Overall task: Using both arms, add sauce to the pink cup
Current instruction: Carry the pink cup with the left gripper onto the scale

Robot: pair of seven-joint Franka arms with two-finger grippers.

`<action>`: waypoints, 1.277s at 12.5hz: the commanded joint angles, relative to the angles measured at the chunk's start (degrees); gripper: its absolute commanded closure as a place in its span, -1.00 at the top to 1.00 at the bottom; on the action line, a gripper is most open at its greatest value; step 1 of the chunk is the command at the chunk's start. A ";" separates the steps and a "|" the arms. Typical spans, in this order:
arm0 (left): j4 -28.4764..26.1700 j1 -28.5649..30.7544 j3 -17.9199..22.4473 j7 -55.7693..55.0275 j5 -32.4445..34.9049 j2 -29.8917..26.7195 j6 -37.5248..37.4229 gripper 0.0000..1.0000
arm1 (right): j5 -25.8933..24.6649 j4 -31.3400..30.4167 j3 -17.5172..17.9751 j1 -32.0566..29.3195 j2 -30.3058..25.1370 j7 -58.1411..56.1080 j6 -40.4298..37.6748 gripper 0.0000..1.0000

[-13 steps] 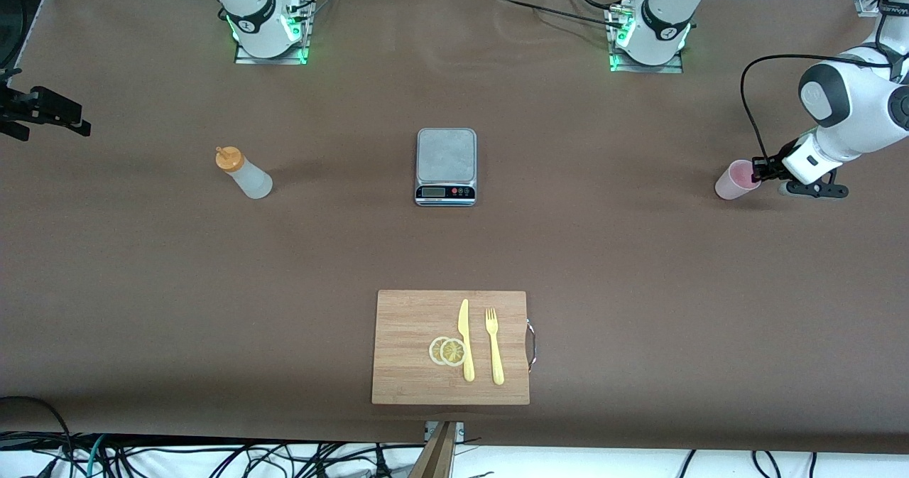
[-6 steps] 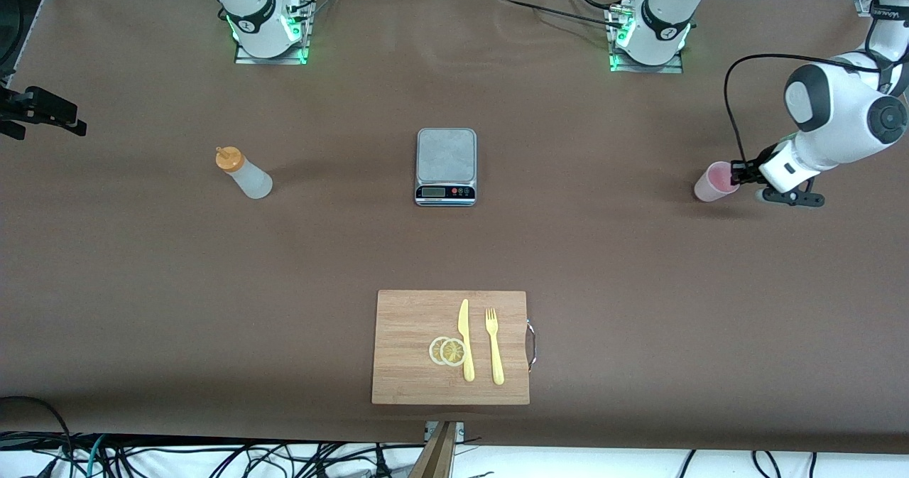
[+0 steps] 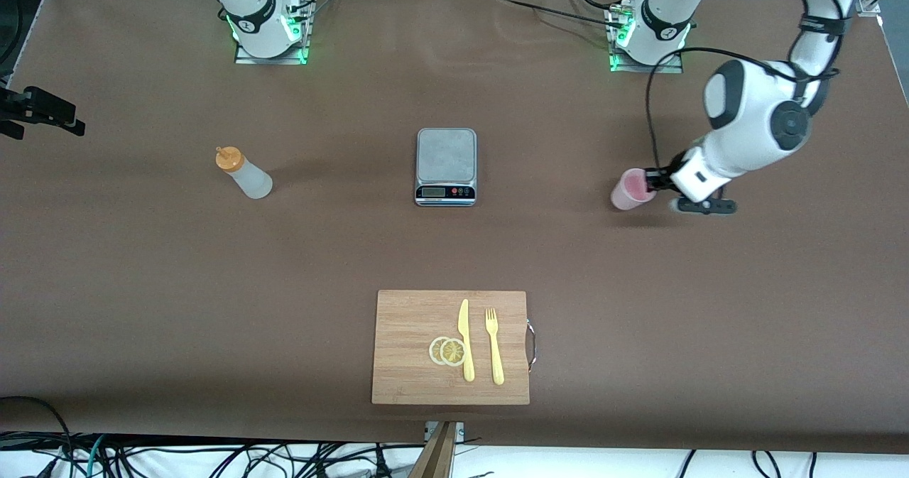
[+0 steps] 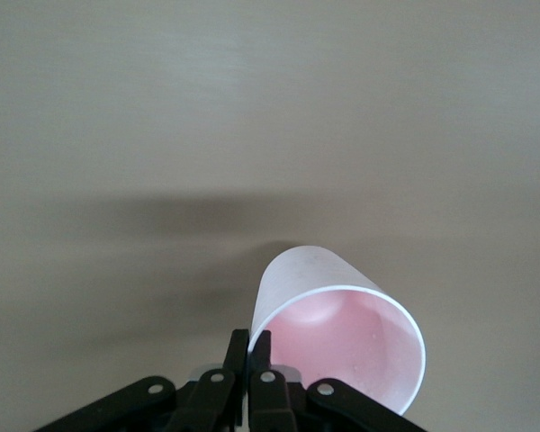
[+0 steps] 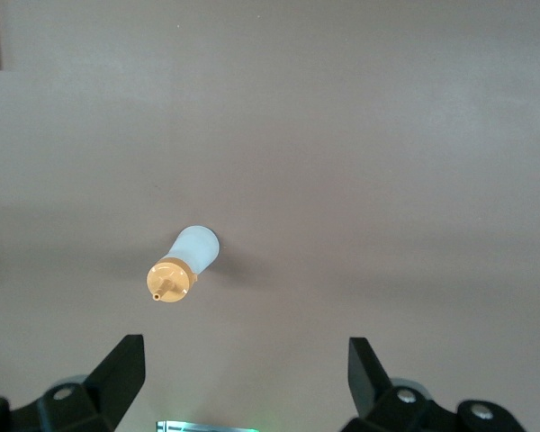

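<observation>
I am holding the small pale pink plastic cup (image 3: 629, 191) by its rim in the closed left gripper (image 3: 652, 180), seemingly just above the brown table (image 3: 454, 251), toward the left arm's end. That thin pinch could slip. The right gripper (image 5: 243, 378) is hanging open over the whitish squeeze bottle with the orange cap (image 3: 243, 173).

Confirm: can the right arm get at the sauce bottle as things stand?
Probably yes. The right end effector is open above the sauce bottle, which stands alone and upright with nothing between them.

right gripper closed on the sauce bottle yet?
No. The right gripper hangs open above the sauce bottle, which stands untouched on the table.
</observation>
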 commanded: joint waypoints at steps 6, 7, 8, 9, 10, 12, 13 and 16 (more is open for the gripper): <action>8.11 -13.28 -8.99 -27.32 -1.21 2.53 -1.04 -1.00 | -0.04 -0.71 -0.91 -0.26 -0.63 -0.87 -1.34 1.00; 9.42 -16.09 -8.91 -30.84 -1.12 3.59 -0.78 -1.00 | -0.04 -0.71 -0.92 -0.26 -0.63 -0.87 -1.34 1.00; 10.57 -18.56 -8.90 -34.09 -0.94 4.73 -0.43 -1.00 | -0.04 -0.71 -0.92 -0.26 -0.55 -0.87 -1.43 1.00; 11.80 -20.58 -8.82 -37.26 -0.86 6.13 0.88 -1.00 | 0.04 -0.71 -1.35 -0.35 -0.37 -0.87 -1.43 1.00; 12.77 -22.43 -8.82 -40.16 -0.77 7.71 2.46 -1.00 | 0.13 -0.71 -2.57 -0.35 -0.02 -0.87 -1.60 1.00; 14.26 -25.60 -8.55 -44.57 -0.50 10.26 4.84 -1.00 | 1.27 -0.71 -5.55 -0.44 1.20 -1.04 -1.69 1.00; 14.53 -27.01 -8.38 -46.24 -0.42 11.06 5.63 -1.00 | 2.67 -0.71 -6.62 -0.26 1.04 -4.18 -2.13 1.00; 14.97 -29.56 -7.41 -48.89 -0.33 13.08 7.57 -1.00 | 3.03 1.13 -5.66 0.44 1.73 -7.89 -2.13 1.00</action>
